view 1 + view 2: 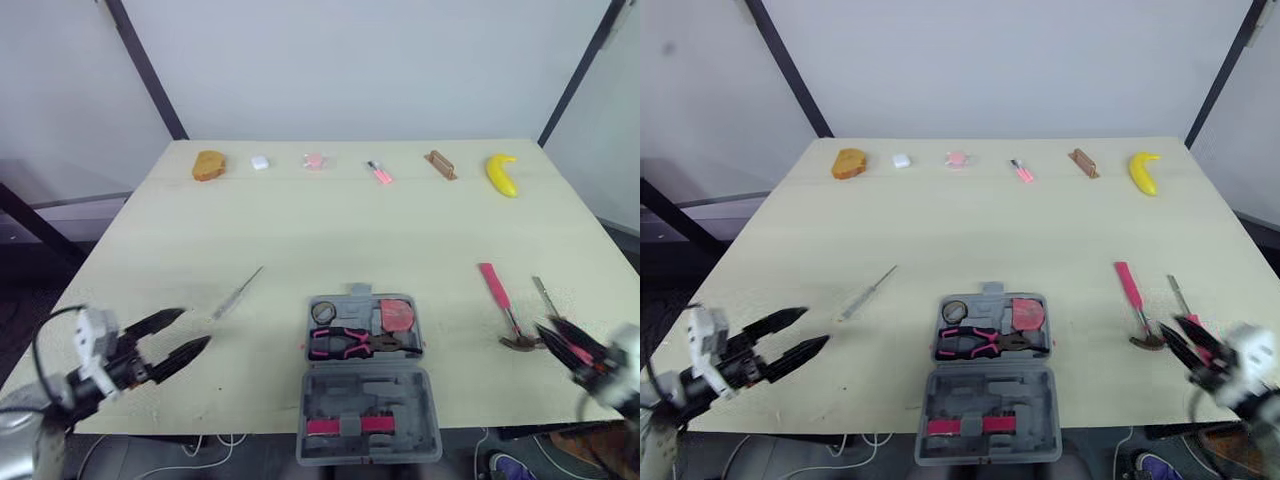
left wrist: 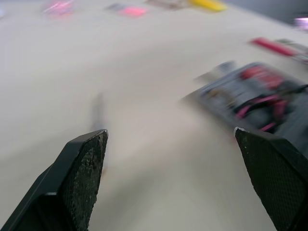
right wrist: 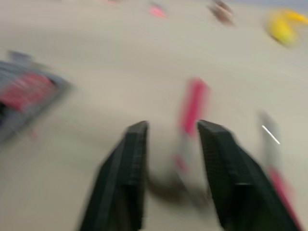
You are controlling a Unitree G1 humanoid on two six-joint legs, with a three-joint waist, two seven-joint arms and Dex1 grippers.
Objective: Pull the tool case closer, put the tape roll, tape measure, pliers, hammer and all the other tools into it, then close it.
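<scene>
Open grey plastic tool case (image 1: 400,400) sits at near edge of pale bench (image 1: 300,230), ctr, within reach of both arms. L hand (image 1: 195,327) wide open, empty. R hand (image 3: 171,126) part open, empty, lined up on pink-handled hammer (image 1: 497,292), prob. next pick.

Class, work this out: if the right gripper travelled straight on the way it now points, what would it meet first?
Probably the hammer: its head lies just ahead of the open right gripper, with the pink handle running on beyond. Depth is unclear, so this is a judgement.
</scene>
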